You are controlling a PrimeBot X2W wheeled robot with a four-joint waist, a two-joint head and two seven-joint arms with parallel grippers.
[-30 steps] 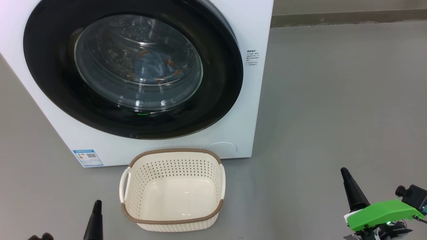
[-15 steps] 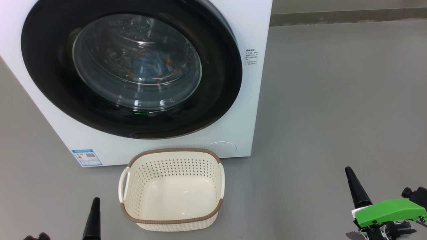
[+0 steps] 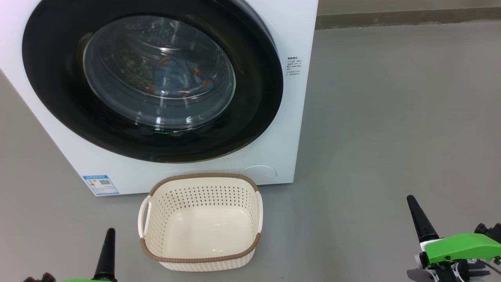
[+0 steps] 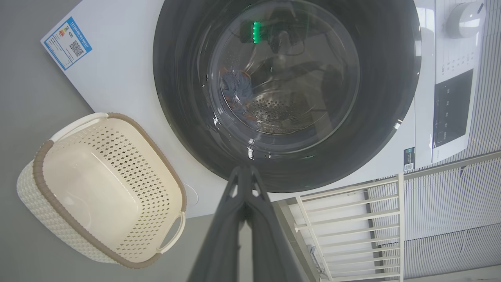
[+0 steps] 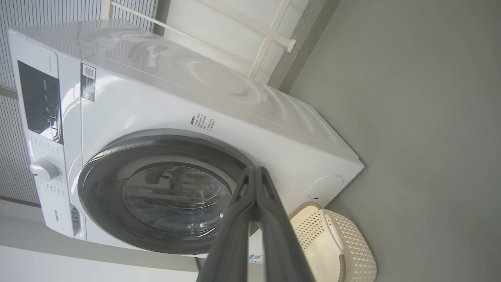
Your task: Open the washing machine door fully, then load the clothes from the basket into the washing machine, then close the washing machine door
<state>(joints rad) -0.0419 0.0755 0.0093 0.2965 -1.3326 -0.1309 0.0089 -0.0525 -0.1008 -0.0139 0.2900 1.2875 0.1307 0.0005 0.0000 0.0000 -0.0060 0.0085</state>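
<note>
The washing machine (image 3: 299, 129), a big white front-loader, stands on a grey floor (image 3: 391, 117), and everything else sits around it. The washing machine door (image 3: 54, 82) lies closed flat against the machine's front. Its wide glossy black rim rings a bulging clear glass bowl that catches pale reflections and a small green glint. Behind that glass, inside the machine, the clothes (image 3: 178, 78) show as a crumpled patch of blue fabric with orange-brown marks, lying against the perforated steel drum; a cream-white piece cannot be made out. Low on the machine's front a blue label sticker (image 3: 101, 185) sits at one corner and a round white cover (image 3: 258, 172) at the other. In the right wrist view a pale knob (image 5: 44, 170) and a dark display panel (image 5: 39, 102) sit at the top of the machine's front. The basket (image 3: 203, 176) rests upright on the floor just in front of the machine, below the door. It is cream-white and perforated, with a brown woven-look rim, two side handles and a smooth bare bottom. The left gripper (image 3: 110, 235) hangs in front of the machine beside the basket, its dark fingers pressed together on nothing. The right gripper (image 3: 411, 201) is well off to the machine's other side, likewise closed and holding nothing.
</note>
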